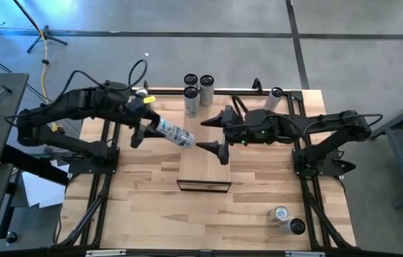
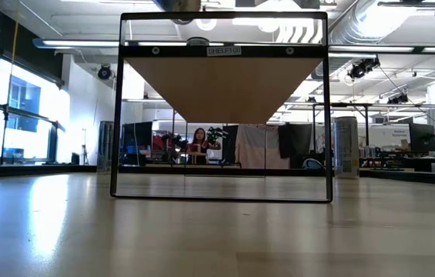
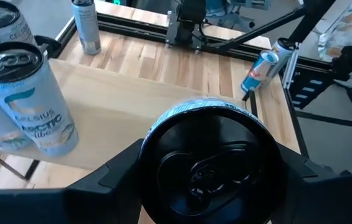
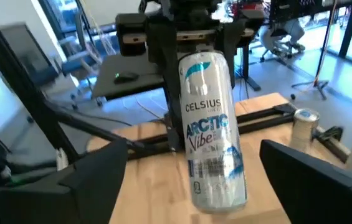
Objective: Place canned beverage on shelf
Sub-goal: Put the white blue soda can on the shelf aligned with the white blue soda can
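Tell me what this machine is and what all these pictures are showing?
It is a robot with two dark arms at a wooden table. One picture looks straight down from above, one looks level across the table, and two come from cameras on the arms' wrists. The left gripper holds a tall white can in its fingers, out over the table. The right gripper is open, its fingers on either side of that can's far end, not gripping it. Below is a pale wooden shelf. Three more cans stand at the back, one can sits back right, and two cans stand near the front right.
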{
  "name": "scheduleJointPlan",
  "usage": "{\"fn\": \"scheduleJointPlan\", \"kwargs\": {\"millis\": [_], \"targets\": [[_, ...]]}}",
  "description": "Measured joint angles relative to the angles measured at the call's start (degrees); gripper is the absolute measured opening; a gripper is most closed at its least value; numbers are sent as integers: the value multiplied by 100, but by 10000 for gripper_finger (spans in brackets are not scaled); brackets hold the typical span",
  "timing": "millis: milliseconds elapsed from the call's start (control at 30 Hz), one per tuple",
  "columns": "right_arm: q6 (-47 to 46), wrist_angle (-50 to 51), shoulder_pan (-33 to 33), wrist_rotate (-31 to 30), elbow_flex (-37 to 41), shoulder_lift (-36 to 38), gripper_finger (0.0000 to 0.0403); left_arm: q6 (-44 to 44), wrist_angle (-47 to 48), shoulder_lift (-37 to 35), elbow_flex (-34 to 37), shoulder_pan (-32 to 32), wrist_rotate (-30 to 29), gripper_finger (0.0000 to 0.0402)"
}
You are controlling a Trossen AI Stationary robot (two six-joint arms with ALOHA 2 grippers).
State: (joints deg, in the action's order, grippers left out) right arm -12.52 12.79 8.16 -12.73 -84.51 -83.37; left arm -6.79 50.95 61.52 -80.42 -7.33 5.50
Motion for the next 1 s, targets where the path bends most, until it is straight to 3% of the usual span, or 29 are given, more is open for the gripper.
{"fn": "scheduleJointPlan", "kwargs": {"millis": [233,400,700,1000], "targets": [[807,44,-15,-375,-80,57,358,245,-1065,439,39,113,-90,214],[806,712,-31,-378,-514,59,358,195,-1713,561,396,113,-90,214],[522,1565,-31,-378,-1075,66,358,-633,-2917,283,1662,313,-125,214],[80,2108,-31,-333,-862,60,358,-655,-3166,265,1781,399,-236,214]]}}
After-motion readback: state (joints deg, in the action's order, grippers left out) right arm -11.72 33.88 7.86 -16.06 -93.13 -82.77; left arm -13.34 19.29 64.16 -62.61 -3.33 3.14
